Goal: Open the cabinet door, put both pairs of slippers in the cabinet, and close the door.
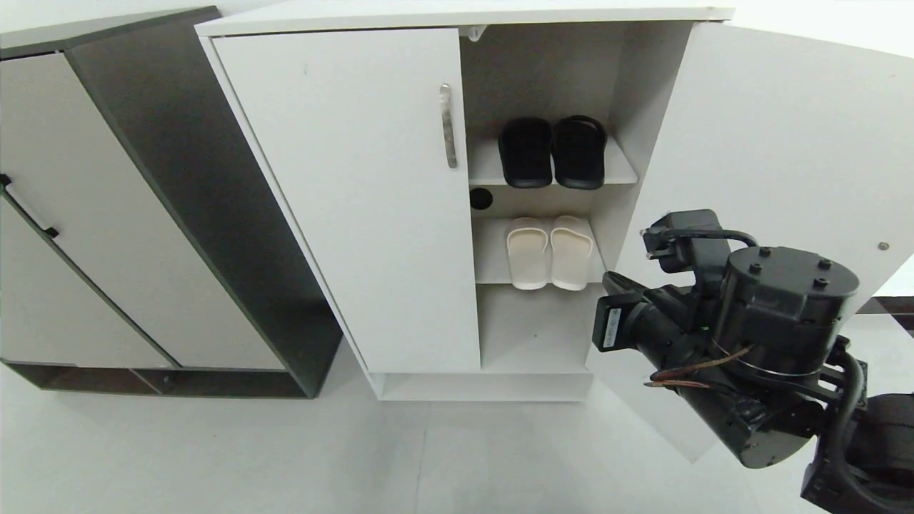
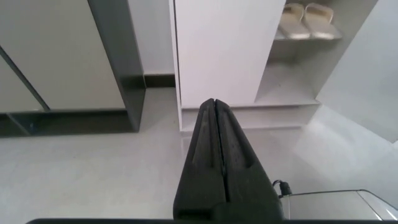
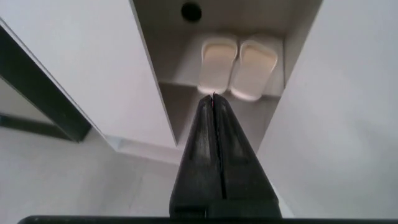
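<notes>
Cabinet scene, seen from in front. White two-door wooden cabinet (image 1: 457, 14) stands on a pale tiled floor (image 1: 285, 457). Its left door (image 1: 343, 200) is closed and bears a vertical metal bar handle (image 1: 447, 126). Its right door (image 1: 771, 143) is swung wide open to the right. Inside the open right half, a pair of black rubber slippers (image 1: 552, 152) lies side by side on the upper shelf (image 1: 621, 171). A pair of cream rubber slippers (image 1: 550, 252) lies side by side on the middle shelf (image 1: 489, 264) below. A dark round hole (image 1: 481, 198) marks the back panel between the two shelves. Right gripper (image 3: 213, 99), fingers pressed together and holding nothing, hangs in front of the open half, near the cream pair but apart from it. Left gripper (image 2: 214, 106), likewise pressed together and holding nothing, hangs over the floor on the near side of the closed left door. A grey cabinet with dark side panels (image 1: 178, 178) stands just to the left of the white one.
</notes>
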### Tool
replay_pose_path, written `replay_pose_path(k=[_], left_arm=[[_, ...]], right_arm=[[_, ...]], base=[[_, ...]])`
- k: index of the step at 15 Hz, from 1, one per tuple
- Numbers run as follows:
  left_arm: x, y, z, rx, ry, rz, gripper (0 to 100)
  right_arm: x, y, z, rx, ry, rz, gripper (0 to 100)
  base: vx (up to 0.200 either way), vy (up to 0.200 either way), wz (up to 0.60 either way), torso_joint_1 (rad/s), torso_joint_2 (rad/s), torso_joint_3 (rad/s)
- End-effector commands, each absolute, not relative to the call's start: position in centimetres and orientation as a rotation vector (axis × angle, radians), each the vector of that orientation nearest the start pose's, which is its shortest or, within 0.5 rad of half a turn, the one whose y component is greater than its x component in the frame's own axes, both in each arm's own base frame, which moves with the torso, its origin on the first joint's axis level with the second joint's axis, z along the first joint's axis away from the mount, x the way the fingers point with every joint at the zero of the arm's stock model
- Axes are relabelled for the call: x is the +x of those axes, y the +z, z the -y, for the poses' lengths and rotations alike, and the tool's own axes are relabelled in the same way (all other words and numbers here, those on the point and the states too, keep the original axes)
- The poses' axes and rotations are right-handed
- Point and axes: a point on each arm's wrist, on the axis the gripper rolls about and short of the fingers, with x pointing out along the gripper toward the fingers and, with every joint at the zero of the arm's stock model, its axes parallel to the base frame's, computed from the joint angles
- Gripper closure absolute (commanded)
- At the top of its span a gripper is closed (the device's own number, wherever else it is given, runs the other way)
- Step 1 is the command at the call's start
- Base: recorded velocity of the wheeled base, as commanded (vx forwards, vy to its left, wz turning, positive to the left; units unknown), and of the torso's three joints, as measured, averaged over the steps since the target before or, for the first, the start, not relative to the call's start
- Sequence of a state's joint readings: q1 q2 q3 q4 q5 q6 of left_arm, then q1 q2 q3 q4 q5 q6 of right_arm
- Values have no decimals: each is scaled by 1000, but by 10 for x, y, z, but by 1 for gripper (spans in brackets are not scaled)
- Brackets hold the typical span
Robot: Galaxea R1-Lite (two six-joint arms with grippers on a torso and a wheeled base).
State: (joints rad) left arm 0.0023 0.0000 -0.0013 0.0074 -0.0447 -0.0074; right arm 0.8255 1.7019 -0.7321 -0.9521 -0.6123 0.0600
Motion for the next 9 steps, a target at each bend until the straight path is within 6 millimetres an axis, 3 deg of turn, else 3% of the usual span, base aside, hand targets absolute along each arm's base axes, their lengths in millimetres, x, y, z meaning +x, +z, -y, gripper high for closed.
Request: replay_pose_path(k=[1, 6, 9], left_arm=[[-23, 75, 1, -8, -41, -5, 100], [-23, 75, 1, -8, -41, -6, 100], [-23, 75, 1, -6, -41, -5, 100]], right_arm=[[213, 192, -212, 45, 213, -23, 100], [212, 193, -211, 49, 213, -20, 100], [212, 193, -211, 48, 213, -22, 100]], base=[[0, 0, 0, 242, -286, -286], [0, 0, 0, 204, -585, -217], [0, 0, 0, 90, -471, -230]])
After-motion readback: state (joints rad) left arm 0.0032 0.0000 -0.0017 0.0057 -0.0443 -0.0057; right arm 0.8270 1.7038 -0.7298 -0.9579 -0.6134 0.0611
